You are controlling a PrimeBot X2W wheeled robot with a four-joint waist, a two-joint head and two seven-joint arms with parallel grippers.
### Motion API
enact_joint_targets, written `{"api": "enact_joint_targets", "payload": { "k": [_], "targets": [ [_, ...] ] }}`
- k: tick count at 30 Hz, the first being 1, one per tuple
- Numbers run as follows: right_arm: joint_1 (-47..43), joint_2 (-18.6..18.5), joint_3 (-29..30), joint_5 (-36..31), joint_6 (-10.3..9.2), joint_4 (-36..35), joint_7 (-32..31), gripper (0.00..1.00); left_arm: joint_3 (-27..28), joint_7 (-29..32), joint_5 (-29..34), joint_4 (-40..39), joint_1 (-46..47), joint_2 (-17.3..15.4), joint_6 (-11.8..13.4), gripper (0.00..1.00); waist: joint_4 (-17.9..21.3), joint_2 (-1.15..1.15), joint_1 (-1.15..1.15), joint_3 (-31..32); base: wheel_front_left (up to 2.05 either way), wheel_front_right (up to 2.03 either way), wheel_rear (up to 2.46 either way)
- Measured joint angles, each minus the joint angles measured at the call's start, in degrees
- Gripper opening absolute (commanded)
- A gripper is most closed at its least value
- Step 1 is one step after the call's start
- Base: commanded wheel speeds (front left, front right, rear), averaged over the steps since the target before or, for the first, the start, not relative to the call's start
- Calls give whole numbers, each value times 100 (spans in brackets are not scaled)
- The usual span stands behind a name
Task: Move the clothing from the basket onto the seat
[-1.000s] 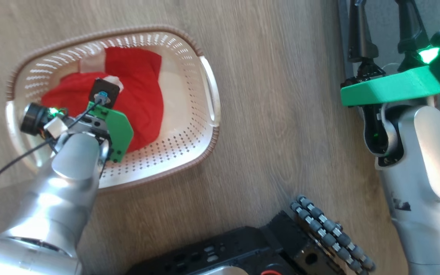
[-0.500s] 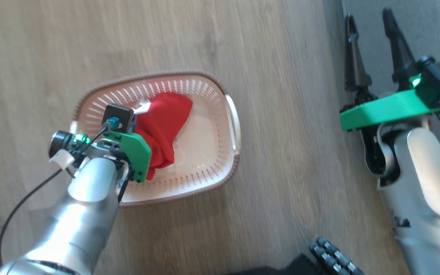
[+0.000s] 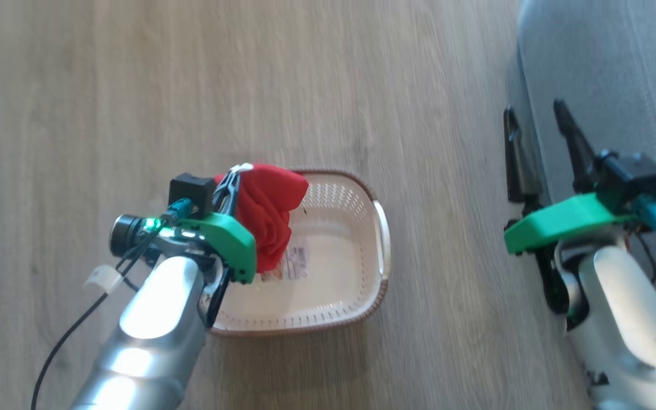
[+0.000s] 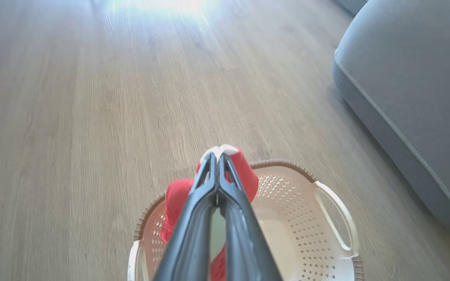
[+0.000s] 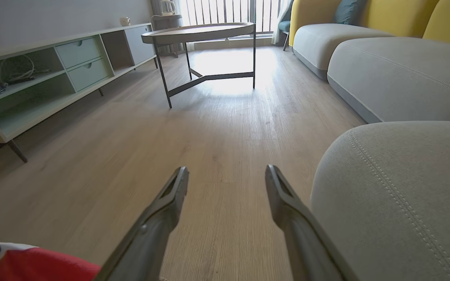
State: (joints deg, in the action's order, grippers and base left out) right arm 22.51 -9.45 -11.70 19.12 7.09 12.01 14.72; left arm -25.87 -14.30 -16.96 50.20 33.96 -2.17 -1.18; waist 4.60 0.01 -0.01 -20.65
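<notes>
Pale wood-look floor [image 3: 362, 85] spreads across the room, with a low shelf unit [image 5: 53, 66] along one wall and a round table [image 5: 201, 33] on thin dark legs standing farther off near a bright window.

To the robot's right lies the seat [image 3: 607, 74], a big grey cushion with a rounded corner and a double line of pale stitching [image 5: 397, 203]. It has no clothing on the part that shows.

The basket [image 3: 333, 196] stands on the floor, apart from the seat, cream with perforated sides, a brown rim and white side handles [image 4: 287, 195]. A label sticker [image 3: 296, 265] shows on its bare bottom.

The clothing [image 3: 268, 210] is a bunched red piece with a bit of white at the top. It hangs over the basket's left part from the left end effector [image 4: 217, 158], whose two dark fingers are pressed together around the cloth's upper edge [image 4: 244, 171]. Whether the cloth's lower end touches the basket's bottom cannot be told.

The right end effector [image 3: 533, 108] hangs beside the seat's edge with its fingers spread wide and nothing between them [image 5: 227, 169]. A corner of the red and white cloth [image 5: 33, 265] shows at the lower left of the right wrist view.
</notes>
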Motion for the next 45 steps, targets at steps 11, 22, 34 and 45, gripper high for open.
{"api": "enact_joint_targets", "payload": {
  "k": [11,22,34,45],
  "targets": [
    [-570,24,-24,-1,0,255,0,100,-126,-8,-129,-1333,-261,2,70,0,-316,0,0,880,0,0,0],
    [-956,119,-66,-47,0,410,0,100,-146,-15,-82,-2586,-299,1,69,0,-421,0,0,1475,0,0,0],
    [-1111,172,-132,-47,0,432,0,100,-183,119,-70,-3473,-190,-29,131,0,-433,0,0,1549,0,0,0],
    [-321,99,-1809,205,0,-267,0,100,-479,171,-71,-3644,-193,-27,171,0,-607,0,1,1465,0,0,0]
  ]
}}
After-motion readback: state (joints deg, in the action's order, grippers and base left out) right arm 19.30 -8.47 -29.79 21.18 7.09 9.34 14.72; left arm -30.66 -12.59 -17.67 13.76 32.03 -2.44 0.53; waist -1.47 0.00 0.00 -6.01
